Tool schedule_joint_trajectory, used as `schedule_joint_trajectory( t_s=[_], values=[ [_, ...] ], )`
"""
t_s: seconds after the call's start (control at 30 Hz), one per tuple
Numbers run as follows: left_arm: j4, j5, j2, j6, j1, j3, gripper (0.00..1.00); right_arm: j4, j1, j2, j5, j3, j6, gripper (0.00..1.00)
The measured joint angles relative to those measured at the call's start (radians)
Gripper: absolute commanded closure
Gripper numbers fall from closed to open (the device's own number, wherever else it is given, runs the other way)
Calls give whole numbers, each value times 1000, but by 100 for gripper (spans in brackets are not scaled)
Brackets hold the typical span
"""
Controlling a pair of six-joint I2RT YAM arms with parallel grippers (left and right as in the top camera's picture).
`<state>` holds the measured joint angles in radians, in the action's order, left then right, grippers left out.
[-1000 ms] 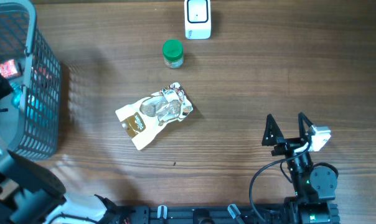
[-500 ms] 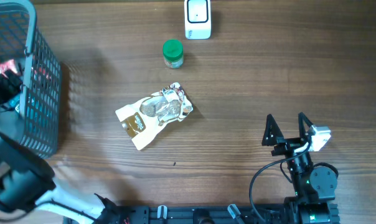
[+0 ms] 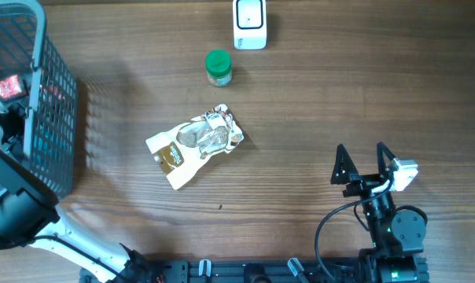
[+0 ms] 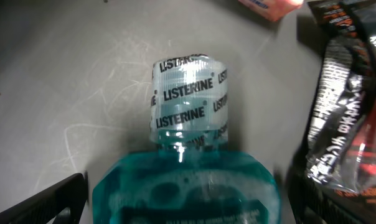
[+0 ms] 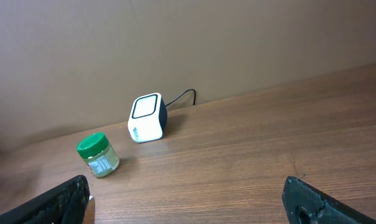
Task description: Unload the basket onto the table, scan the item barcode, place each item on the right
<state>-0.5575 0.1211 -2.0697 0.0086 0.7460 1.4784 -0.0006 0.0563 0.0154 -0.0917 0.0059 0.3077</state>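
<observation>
I see a teal Listerine bottle [image 4: 187, 190] with a dark-lettered clear cap wrap, a black-and-silver packet [image 4: 340, 106], a blue-grey mesh basket [image 3: 45, 94], a green-lidded jar [image 3: 218, 67], a white scanner [image 3: 249, 25] and a brown wood-grain table [image 3: 340, 94].

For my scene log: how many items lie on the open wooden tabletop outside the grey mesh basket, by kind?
White cube-shaped barcode scanner: 1
Small green-lidded jar: 1
Tan-and-white crinkled snack pouch: 1
Total: 3
</observation>
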Motion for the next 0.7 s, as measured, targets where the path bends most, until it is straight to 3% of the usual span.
schedule_joint_trajectory(
  t_s=[0.13,0.3,0.37,0.47,0.7],
  values=[
    [14,-3,-15,0,0,14,0,0,0,0,0,0,0,0],
    [20,-13,-25,1,-1,23,18,0,0,0,0,0,0,0],
    [17,-18,-27,1,-1,25,15,0,0,0,0,0,0,0],
    [-6,-18,-27,1,-1,29,0,0,0,0,0,0,0,0],
    [-76,-19,-27,4,-6,47,0,0,0,0,0,0,0,0]
  ],
)
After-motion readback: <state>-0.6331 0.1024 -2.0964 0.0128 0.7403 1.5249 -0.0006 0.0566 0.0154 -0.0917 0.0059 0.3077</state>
